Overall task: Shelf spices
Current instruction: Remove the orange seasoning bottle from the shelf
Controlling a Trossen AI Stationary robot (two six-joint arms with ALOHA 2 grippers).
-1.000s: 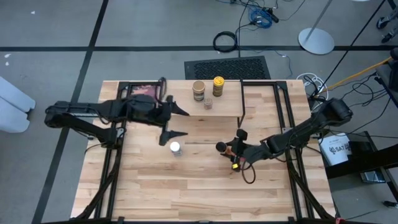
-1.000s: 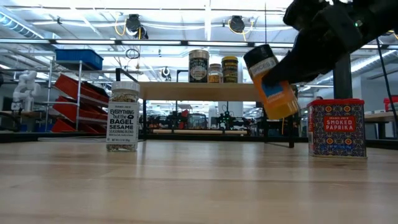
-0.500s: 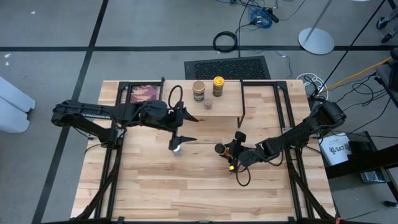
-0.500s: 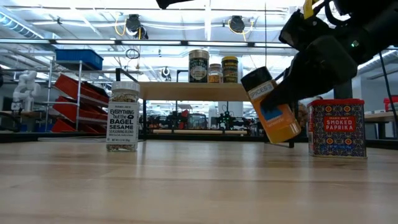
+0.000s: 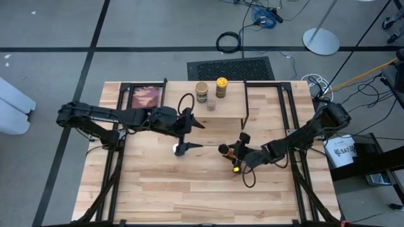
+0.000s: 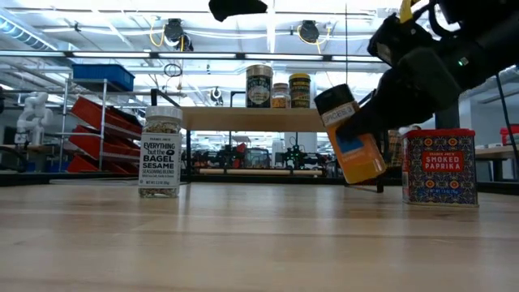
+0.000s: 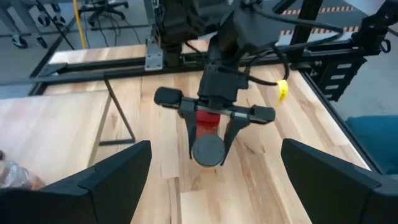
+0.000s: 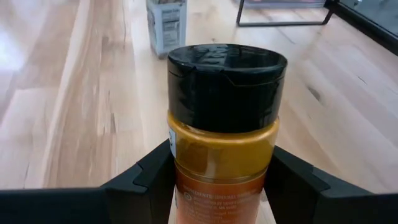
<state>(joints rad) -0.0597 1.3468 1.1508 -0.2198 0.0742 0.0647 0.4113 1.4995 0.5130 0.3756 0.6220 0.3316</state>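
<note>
The dark-lidded orange jar (image 6: 350, 134) sits tilted in my right gripper (image 8: 221, 158) near the table's middle (image 5: 228, 151). My left gripper (image 5: 199, 135) is open and hangs high over the table. The white-lidded jar (image 5: 177, 149) (image 6: 160, 152) stands upright just beside its near finger. The red box (image 6: 439, 166) stands on the table under my right arm. The shelf (image 6: 259, 119) carries three jars: the tan one (image 5: 202, 91), the yellow-lidded one (image 5: 221, 84) and a small one (image 5: 211, 104). My right gripper pinches the orange jar by its body (image 8: 186, 180), below the dark lid, one finger (image 8: 146, 177) on each side. The fingers come from the table's right, slanting down, and lie across the jar. The jar leans with its lid toward the table's left. Its base is at about table height; whether it touches I cannot tell.
A reddish framed picture (image 5: 146, 96) lies at the far left of the tabletop. Black metal frames (image 5: 262, 101) stand beside the shelf, and black rails run along both table sides. Bare wood (image 5: 189, 189) stretches toward the near edge.
My left gripper has moved toward the table's right and near edge and stays open; its near finger now stands beside the white-lidded jar. My right gripper has lowered the orange jar from a little above the table to about table height.
</note>
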